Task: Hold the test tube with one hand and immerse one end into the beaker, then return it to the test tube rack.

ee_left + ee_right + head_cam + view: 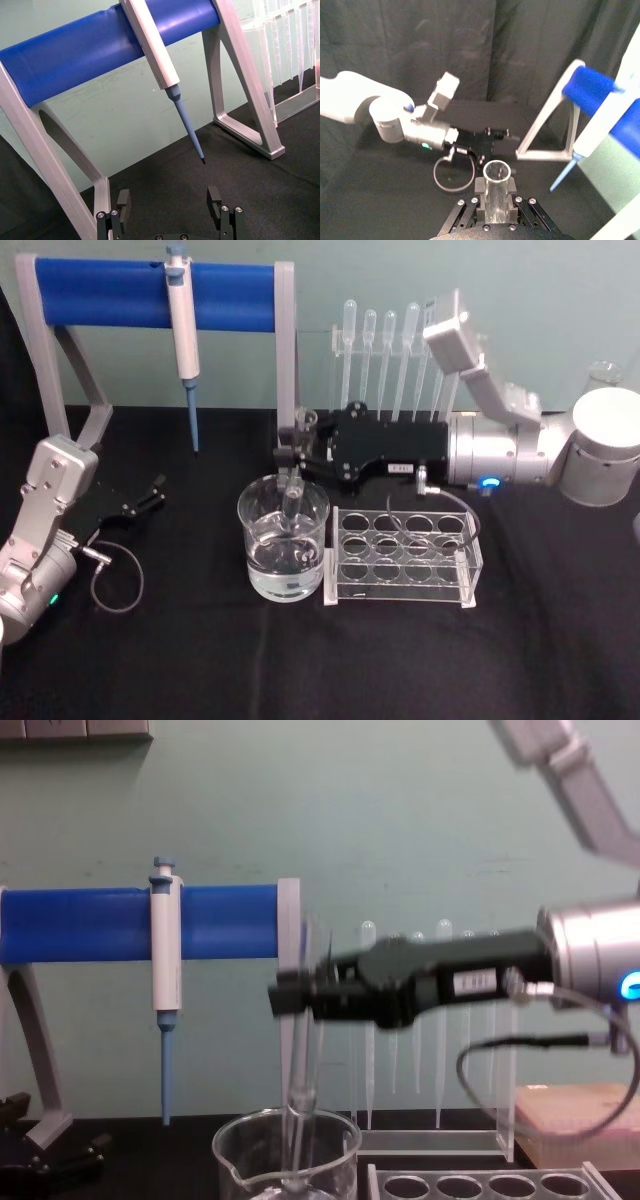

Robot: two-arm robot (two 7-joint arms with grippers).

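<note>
Item: our right claw (290, 455), clamped on the test tube (300, 1050); tube upright, hanging straight below the claw into the beaker (283, 540). Left claw (150, 492) parked wide above the table (180, 660).

Right arm: reaches in level from the right, silver wrist with a blue light lit.
Right gripper (291, 462): black fingers (481, 186) clamped on the test tube (496, 192), holding it upright with its lower end down in the beaker (284, 540).
Left arm: parked low at the left edge.
Left gripper (152, 492): fingers (123, 200) spread apart, holding nothing, near the table.
</note>
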